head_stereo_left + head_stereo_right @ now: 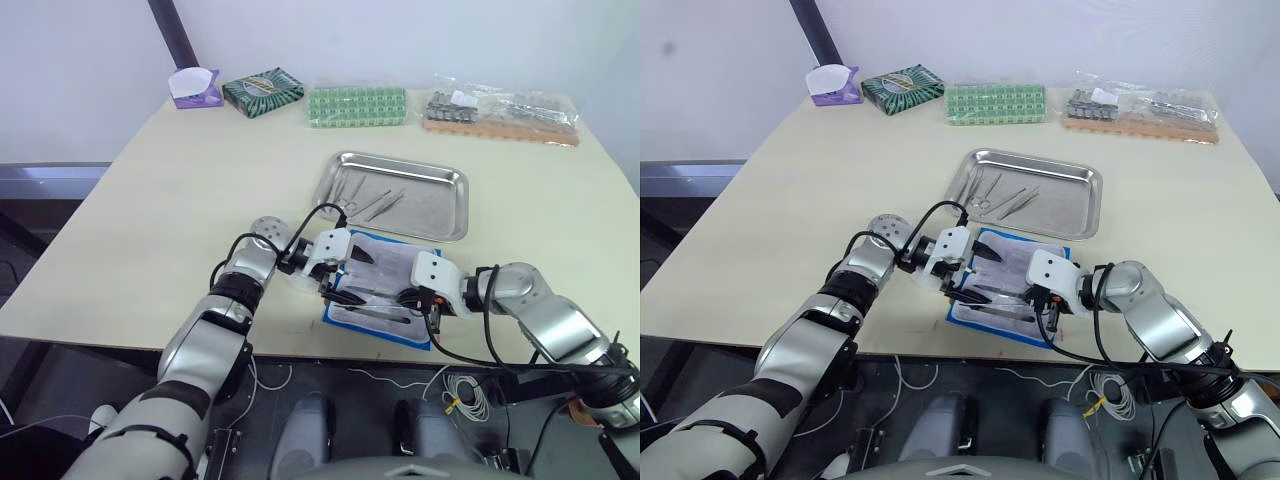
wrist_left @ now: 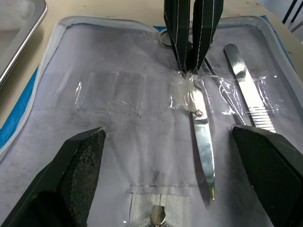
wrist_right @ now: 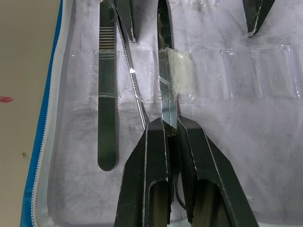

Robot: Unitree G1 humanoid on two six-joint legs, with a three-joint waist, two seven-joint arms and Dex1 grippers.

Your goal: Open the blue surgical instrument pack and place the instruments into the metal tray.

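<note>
The blue surgical instrument pack (image 1: 385,290) lies open near the table's front edge, its whitish lining (image 2: 118,132) facing up. A pair of scissors (image 3: 165,90) and a flat silver tool (image 3: 106,109) sit under clear straps in it. My right gripper (image 3: 170,125) is shut on the scissors at the handle end. My left gripper (image 2: 168,137) hovers open over the lining, its fingers (image 2: 78,161) spread wide on either side of the scissors' blades (image 2: 203,142). Just beyond the pack, the metal tray (image 1: 455,205) holds several instruments (image 1: 375,200).
Along the far edge stand a purple tissue box (image 1: 195,88), a dark green patterned box (image 1: 263,92), a green grid-patterned pack (image 1: 357,106) and bagged metal parts (image 1: 500,112). The pack's near side lies close to the table's front edge (image 1: 300,345).
</note>
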